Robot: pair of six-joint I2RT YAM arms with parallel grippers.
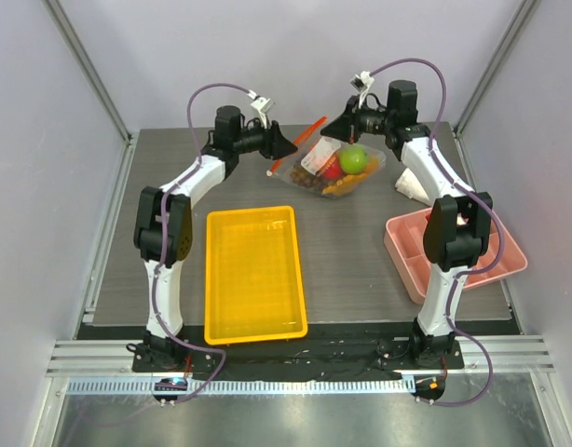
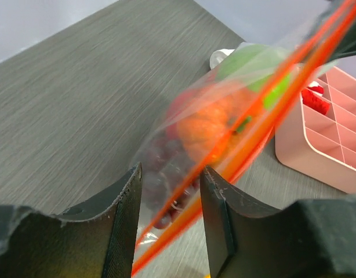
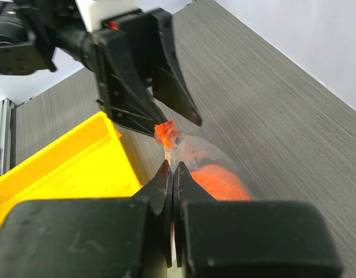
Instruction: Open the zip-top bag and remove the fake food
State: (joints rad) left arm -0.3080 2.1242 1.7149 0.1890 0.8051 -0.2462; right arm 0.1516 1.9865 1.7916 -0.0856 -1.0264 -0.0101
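Hanging between 2 grippers over the far table [image 1: 360, 261]: the zip-top bag [image 1: 334, 168], fake food [image 1: 356, 160] inside.
Right gripper [image 3: 172, 174] pinches its edge tight; left gripper [image 2: 171, 171] fingers stand spread around its orange mouth.

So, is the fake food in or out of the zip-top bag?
In: green apple, orange pumpkin and grapes show inside the zip-top bag.
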